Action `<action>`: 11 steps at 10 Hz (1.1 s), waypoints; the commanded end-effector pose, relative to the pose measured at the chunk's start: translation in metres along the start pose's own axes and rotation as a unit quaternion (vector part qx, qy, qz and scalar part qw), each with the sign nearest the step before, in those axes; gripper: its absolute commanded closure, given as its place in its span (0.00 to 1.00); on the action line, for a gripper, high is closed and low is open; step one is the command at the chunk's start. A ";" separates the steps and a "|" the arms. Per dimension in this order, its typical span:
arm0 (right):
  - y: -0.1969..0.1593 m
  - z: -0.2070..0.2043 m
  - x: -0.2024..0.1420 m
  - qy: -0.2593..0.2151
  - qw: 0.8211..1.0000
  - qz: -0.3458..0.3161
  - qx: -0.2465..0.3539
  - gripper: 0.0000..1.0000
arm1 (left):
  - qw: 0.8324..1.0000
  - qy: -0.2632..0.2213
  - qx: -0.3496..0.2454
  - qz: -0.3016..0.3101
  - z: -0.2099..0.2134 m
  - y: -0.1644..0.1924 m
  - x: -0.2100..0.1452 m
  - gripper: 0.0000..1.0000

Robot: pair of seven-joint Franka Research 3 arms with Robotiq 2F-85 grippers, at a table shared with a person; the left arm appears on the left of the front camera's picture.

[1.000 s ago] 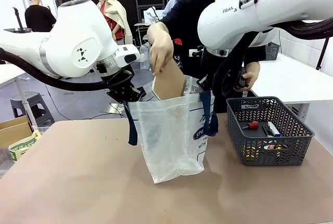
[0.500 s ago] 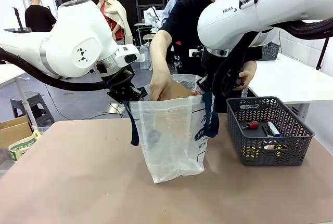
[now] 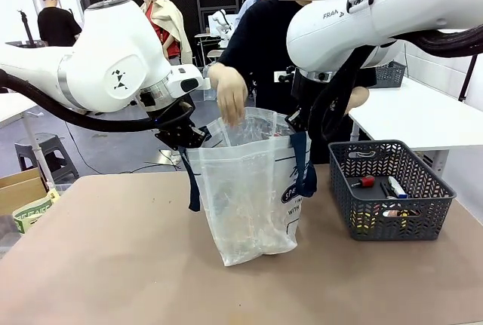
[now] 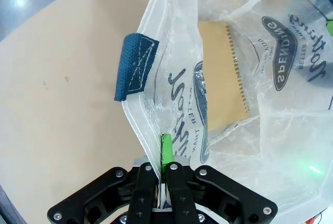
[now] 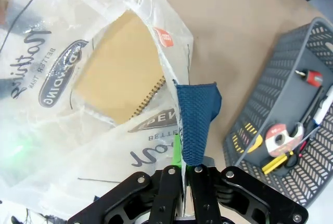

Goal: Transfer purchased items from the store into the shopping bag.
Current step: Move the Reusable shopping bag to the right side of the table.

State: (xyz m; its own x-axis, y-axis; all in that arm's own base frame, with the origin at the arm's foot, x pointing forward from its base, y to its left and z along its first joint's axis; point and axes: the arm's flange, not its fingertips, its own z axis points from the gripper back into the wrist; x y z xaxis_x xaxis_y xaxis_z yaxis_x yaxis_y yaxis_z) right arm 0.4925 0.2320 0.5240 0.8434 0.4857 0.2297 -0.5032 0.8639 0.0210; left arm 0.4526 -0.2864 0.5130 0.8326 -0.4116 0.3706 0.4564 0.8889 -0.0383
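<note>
Down into the bag went the brown cardboard pack, which a second ago the person was still pushing through the mouth. The person's hand [image 3: 229,93] has now come up empty and hangs just above the opening. Neither arm has shifted.

The left end effector [image 4: 162,168] is clamped together on the left rim of the shopping bag [image 3: 249,197]. A fold of clear plastic is pinched between its green pads, and a navy strap handle [image 4: 134,67] hangs just beside the grip. The right end effector [image 5: 183,176] is likewise closed on the opposite rim, at the foot of the other strap. Between them the mouth is held wide. Inside, the cardboard pack [image 4: 221,78] lies against the printed wall, its wire spine visible.

Judged from this, the largest item is transferred. The basket [image 3: 434,216] sits on the right of the tabletop [image 3: 106,265], near the bag. It holds small items [image 5: 278,135], red and yellow among them, so more remains to move.

Both arms reach in from their own sides, elbows high. Their wrists angle down and inward to the bag's top, leaving the middle free for the hand.
</note>
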 end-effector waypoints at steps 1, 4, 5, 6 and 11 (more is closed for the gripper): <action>0.000 0.000 0.000 0.000 1.000 0.000 0.000 1.00 | 1.000 0.000 0.000 0.000 0.000 0.000 0.000 1.00; 0.000 0.000 0.000 0.000 1.000 0.000 0.000 1.00 | 1.000 0.000 0.000 0.000 0.000 0.000 0.000 1.00; 0.000 0.000 0.000 0.000 1.000 0.000 0.000 1.00 | 1.000 0.000 0.000 0.000 0.000 0.000 0.000 1.00; 0.000 0.000 0.000 0.000 1.000 0.000 0.000 1.00 | 1.000 0.000 0.000 0.000 0.000 0.000 0.000 1.00; 0.000 0.000 0.000 0.000 1.000 0.000 0.000 1.00 | 1.000 0.000 0.000 0.000 0.000 0.000 0.000 1.00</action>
State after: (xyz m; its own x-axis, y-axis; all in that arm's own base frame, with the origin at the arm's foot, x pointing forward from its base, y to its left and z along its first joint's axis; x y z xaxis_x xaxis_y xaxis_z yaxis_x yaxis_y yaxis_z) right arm 0.4925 0.2320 0.5240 0.8434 0.4857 0.2297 -0.5032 0.8639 0.0210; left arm 0.4526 -0.2864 0.5130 0.8326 -0.4116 0.3706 0.4565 0.8889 -0.0382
